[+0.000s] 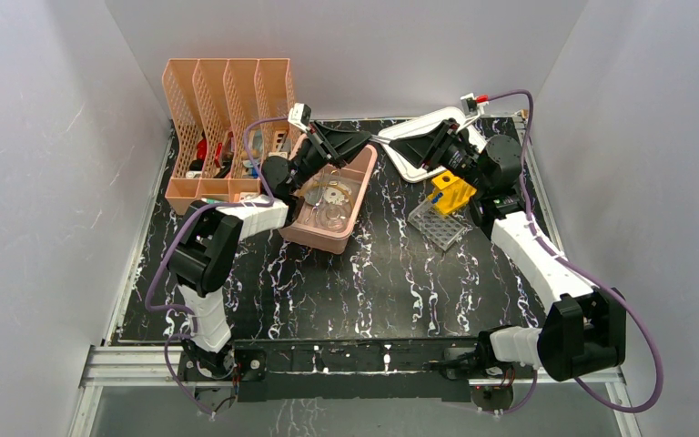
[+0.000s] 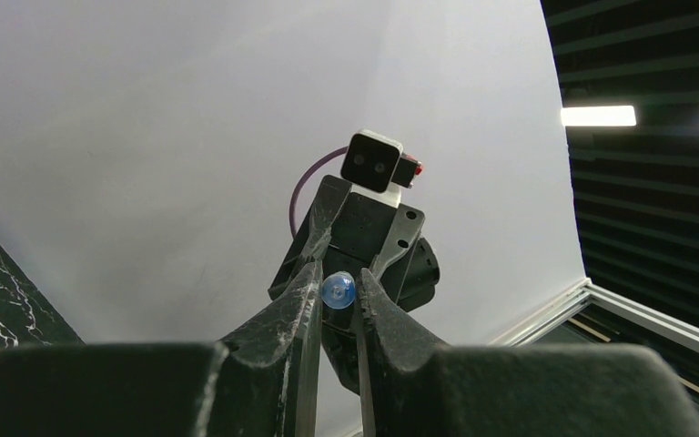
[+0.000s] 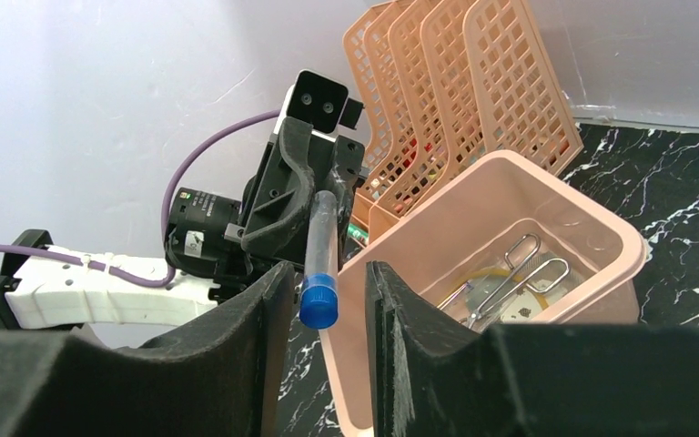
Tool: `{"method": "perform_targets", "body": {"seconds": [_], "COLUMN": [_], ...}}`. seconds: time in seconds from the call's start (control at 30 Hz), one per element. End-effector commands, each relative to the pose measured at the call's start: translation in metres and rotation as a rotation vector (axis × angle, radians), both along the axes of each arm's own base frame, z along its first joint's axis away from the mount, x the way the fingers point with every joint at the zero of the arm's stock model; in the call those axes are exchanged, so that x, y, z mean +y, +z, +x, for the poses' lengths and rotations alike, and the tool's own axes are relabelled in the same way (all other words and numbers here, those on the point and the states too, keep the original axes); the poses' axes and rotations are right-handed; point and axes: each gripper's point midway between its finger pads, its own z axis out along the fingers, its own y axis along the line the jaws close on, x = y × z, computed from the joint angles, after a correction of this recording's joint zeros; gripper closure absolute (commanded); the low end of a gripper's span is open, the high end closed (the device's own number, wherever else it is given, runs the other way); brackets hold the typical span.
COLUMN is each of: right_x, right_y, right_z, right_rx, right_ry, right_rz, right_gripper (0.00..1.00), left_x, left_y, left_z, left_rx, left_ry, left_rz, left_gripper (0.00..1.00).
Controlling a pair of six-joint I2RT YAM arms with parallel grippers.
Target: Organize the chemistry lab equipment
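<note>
My left gripper (image 1: 367,138) (image 2: 338,278) is shut on a clear test tube (image 2: 338,291) and holds it in the air above the far end of the pink tub (image 1: 350,228). The tube (image 3: 320,246) points at my right gripper (image 1: 393,142) (image 3: 328,269). That gripper is open, and the tube's blue cap (image 3: 319,305) sits between its fingers with a gap on the right side. Glass dishes (image 1: 332,214) and metal tweezers (image 3: 519,273) lie in the tub. A yellow tube rack (image 1: 452,193) and a clear tube rack (image 1: 439,223) stand under the right arm.
The peach mesh file holder (image 1: 227,100) stands at the back left, close behind the left arm. The white lid (image 1: 411,168) lies at the back behind the right gripper. White walls close in the table on three sides.
</note>
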Motion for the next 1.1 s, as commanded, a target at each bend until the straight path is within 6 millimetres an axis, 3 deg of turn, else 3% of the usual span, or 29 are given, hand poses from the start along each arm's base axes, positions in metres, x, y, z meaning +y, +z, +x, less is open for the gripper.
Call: {"method": "perform_targets", "body": {"seconds": [0.0, 0.2, 0.43, 0.53, 0.77, 1.07], "right_x": [0.001, -0.001, -0.002, -0.002, -0.006, -0.028], "right_y": [0.027, 0.029, 0.029, 0.028, 0.032, 0.044], "right_z": [-0.002, -0.001, 0.0, -0.001, -0.004, -0.012], "right_rx": [-0.086, -0.091, -0.098, -0.097, -0.108, -0.023], "right_ry": [0.013, -0.006, -0.008, -0.011, -0.03, -0.131], "right_rz": [0.035, 0.028, 0.007, -0.005, -0.04, -0.25], "right_gripper": [0.58, 0.65, 0.83, 0.91, 0.93, 0.9], "left_x": [0.011, 0.009, 0.007, 0.007, 0.015, 0.021], "left_y": [0.048, 0.042, 0.034, 0.03, 0.013, -0.042], "left_z": [-0.028, -0.029, -0.029, -0.029, -0.021, 0.009], "left_rx": [-0.206, -0.196, -0.182, -0.171, -0.129, -0.061], "left_ry": [-0.008, -0.019, -0.041, -0.04, -0.052, 0.015], "left_rz": [-0.11, -0.105, -0.101, -0.096, -0.088, 0.25], "left_gripper": [0.93, 0.93, 0.89, 0.77, 0.47, 0.4]}}
